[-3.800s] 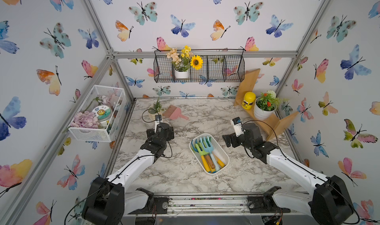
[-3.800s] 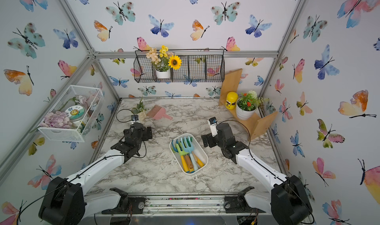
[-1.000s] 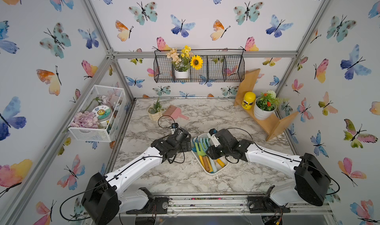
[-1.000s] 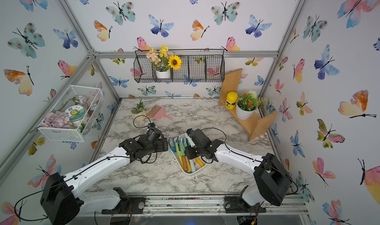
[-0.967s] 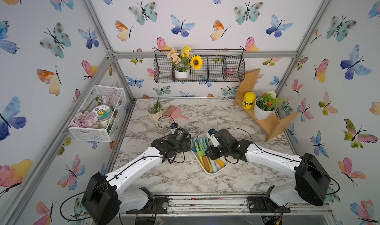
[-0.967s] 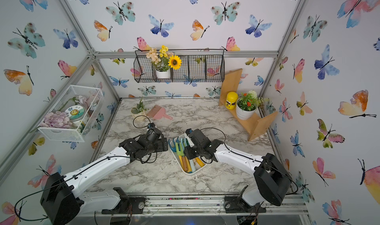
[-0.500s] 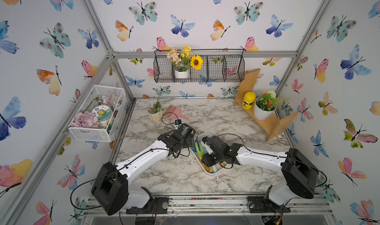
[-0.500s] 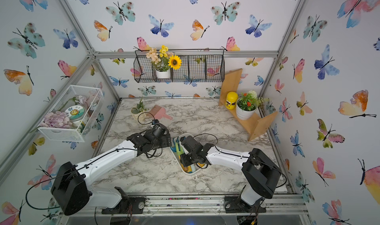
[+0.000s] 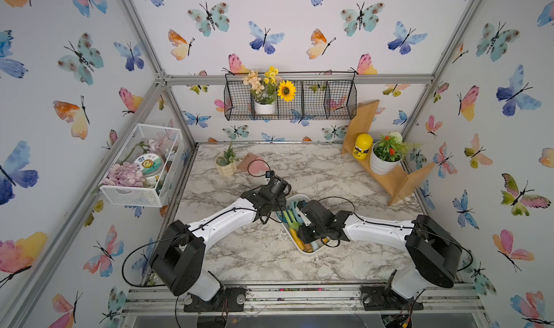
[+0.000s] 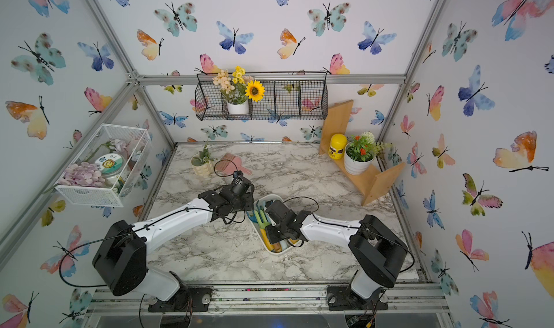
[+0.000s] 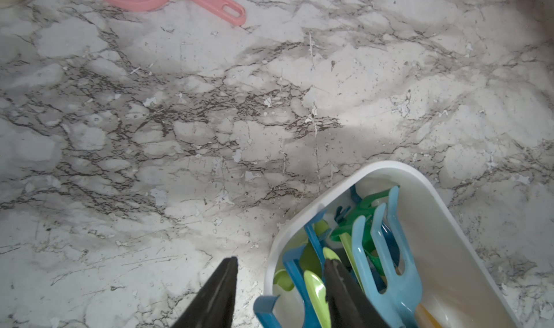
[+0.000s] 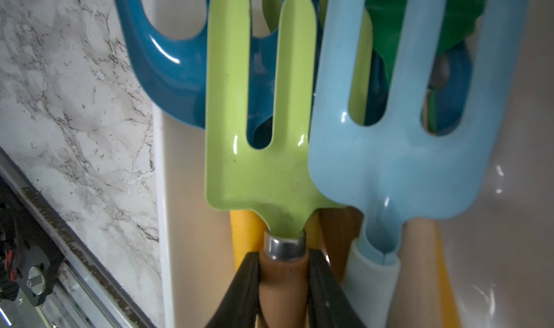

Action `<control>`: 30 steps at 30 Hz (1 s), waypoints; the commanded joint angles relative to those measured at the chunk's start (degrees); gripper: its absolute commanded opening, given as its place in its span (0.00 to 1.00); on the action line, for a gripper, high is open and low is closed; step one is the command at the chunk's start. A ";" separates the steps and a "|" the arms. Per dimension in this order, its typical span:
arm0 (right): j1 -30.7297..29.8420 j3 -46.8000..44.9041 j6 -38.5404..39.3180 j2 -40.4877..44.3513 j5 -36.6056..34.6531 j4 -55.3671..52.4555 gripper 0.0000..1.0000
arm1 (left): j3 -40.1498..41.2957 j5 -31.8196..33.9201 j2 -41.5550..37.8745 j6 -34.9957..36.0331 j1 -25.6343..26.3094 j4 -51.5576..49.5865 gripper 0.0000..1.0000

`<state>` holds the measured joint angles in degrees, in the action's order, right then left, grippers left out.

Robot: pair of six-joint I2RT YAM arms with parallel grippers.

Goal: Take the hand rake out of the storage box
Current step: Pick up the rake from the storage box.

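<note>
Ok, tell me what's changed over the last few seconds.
Both arms swung inward to the storage box. The right gripper closed on the wooden handle of the light-green hand rake; the left gripper came down astride the box's rim, jaws apart. The box and the pink comb stayed put.

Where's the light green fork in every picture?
In a top view: light green garden fork inside the storage box.
In a top view: fork in the same box.
Left wrist: fork beside the left hand.
Right wrist: fork mid-picture, handle in the right hand.
Shared landmark: the box's white rim.
</note>
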<state>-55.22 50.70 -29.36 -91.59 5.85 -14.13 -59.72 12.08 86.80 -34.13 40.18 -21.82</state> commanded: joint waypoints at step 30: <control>1.47 9.42 7.05 9.79 -7.12 -19.03 0.12 | -4.88 -4.07 6.55 2.37 1.21 -2.85 0.65</control>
<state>-54.57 58.26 -23.66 -82.63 2.52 -31.70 -62.19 5.54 94.61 -32.34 42.15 -20.99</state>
